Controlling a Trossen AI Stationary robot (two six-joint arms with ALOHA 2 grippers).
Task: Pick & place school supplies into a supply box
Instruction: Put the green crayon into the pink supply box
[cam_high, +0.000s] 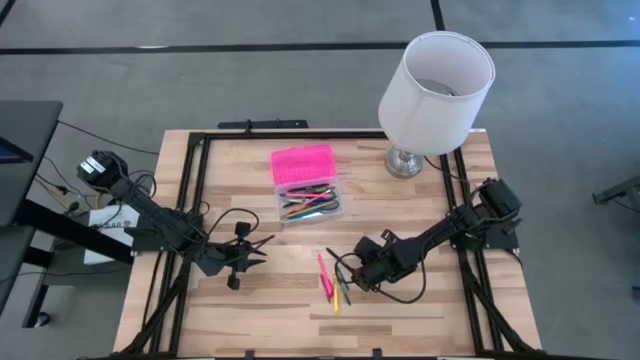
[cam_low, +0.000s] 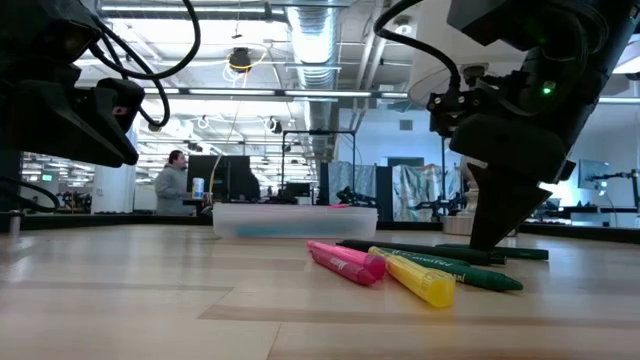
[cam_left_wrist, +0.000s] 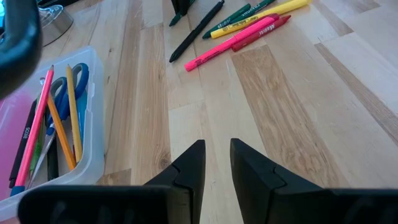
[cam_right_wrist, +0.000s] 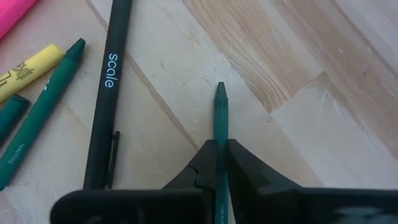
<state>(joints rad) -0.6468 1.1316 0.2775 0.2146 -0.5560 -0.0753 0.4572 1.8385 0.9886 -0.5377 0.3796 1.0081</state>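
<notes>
On the wooden table (cam_high: 420, 195), the left gripper (cam_high: 250, 250) hovers at about nine o'clock from the table's middle, its two dark fingers (cam_left_wrist: 189, 168) standing a little apart over bare wood with nothing between them. At about twelve o'clock from the middle lies the supply box (cam_high: 310, 205), its clear base holding orange pencils (cam_left_wrist: 73, 112), a pink pen (cam_left_wrist: 34, 134) and blue-handled scissors (cam_left_wrist: 62, 99), with the hot-pink lid (cam_high: 302, 163) lying open on the far side. Near six o'clock from the box, a loose cluster rests on the wood: a pink highlighter (cam_low: 345, 262) and a yellow highlighter (cam_low: 415, 277) side by side, a green marker (cam_low: 470, 273) just beside them, and a black pen (cam_right_wrist: 109, 93) marked "scale". At about four o'clock from the middle, the right gripper (cam_high: 365, 270) is down at the edge of that cluster, its jaws closed on a thin green pencil (cam_right_wrist: 220, 118), whose tip sticks out ahead of the fingers over the table. Whether the pencil is lifted clear of the wood cannot be told. A white lamp (cam_high: 435, 85) stands at about one o'clock, at the far edge. Beyond the table, a person (cam_low: 172, 185) shows in the room.
</notes>
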